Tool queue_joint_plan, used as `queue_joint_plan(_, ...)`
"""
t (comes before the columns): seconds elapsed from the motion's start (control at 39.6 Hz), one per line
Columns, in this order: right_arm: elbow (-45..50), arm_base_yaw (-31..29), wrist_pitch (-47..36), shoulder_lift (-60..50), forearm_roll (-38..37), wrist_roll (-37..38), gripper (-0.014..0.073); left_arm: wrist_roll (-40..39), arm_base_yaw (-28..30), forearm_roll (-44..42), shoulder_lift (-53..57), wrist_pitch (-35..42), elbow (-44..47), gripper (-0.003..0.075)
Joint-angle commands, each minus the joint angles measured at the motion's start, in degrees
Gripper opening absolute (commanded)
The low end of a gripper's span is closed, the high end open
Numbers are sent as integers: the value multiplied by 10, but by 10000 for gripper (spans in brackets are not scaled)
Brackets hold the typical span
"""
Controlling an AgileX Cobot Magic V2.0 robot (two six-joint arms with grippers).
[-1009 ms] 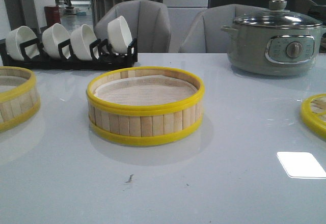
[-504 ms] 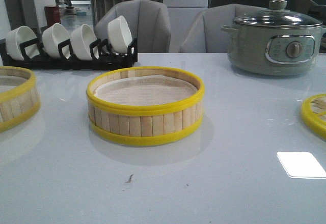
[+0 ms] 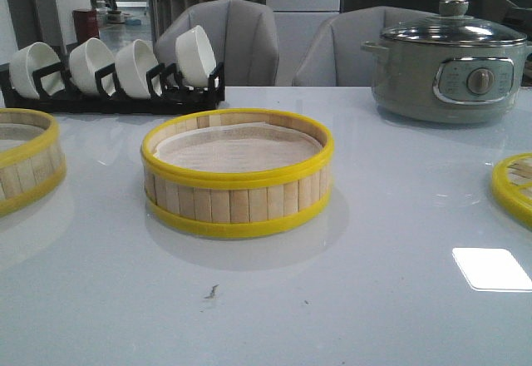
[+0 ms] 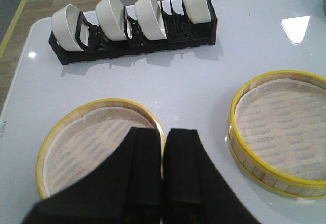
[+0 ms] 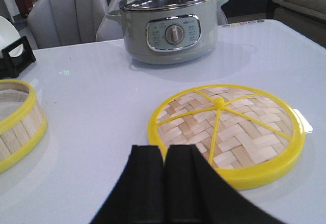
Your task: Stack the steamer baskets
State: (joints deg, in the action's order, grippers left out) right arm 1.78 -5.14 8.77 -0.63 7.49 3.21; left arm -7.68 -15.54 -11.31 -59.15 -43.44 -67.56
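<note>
Bare table [image 3: 349,299] is lying open in front of the middle basket [image 3: 238,175] and on both its sides, so a gripper could come in there. Behind it the bowl rack [image 3: 116,71] and pot [image 3: 449,62] are blocking the far edge. A second basket [image 3: 25,166] and the lid [image 3: 514,187] are crowding the left and right margins.

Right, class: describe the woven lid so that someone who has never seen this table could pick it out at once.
Start at the grey pot at the back of the white table. Nearer the robot, by the right gripper, lies the lid, a flat yellow-rimmed disc. Unlike the two baskets, it has no slatted wall, only a woven bamboo face with yellow spokes meeting at a small knob.
</note>
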Motion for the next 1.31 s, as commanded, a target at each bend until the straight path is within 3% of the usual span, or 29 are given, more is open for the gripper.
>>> queue_joint_plan(0.0, -9, -3, -53, -12, -5, -3, 48, -7, -3, -14, 8, 54, -18, 85)
queue_joint_plan(0.78, -9, -3, -55, -12, -5, -3, 48, -7, -3, -16, 7, 34, -18, 85)
queue_joint_plan(1.03, -13, -3, -187, -12, 6, 1, 48, -7, -3, -16, 6, 33, -18, 85)
queue_joint_plan(1.16, -80, -1, -40, -2, 52, 37, 48, -7, -3, -16, 6, 26, -18, 85)
queue_joint_plan(1.29, -178, -1, 58, 74, 39, 28, 48, -7, -3, -16, 6, 25, -18, 85)
